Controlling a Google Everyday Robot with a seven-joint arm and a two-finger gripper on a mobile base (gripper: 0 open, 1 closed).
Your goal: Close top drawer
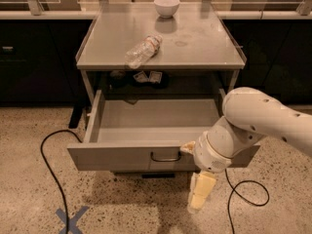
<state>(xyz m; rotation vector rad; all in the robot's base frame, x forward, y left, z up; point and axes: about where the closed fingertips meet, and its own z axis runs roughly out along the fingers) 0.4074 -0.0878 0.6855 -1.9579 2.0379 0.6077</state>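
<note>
The top drawer (117, 157) is a wide grey metal tray pulled well out from under the grey table (195, 43). Its inside looks bare but for small dark items at the back. A small dark wire handle (165, 157) sits at the centre of its flat front. My gripper (199, 191) hangs low in front of the drawer's right half, just right of the handle. My white wrist (214, 147) is up against the drawer front and hides its right part.
A clear plastic bottle (142, 51) lies on the table top and a white bowl (166, 6) stands at its back. Small dark items (146, 77) sit in the back of the drawer. A black cable (48, 155) runs on the speckled floor at left, near a blue tape X (70, 217).
</note>
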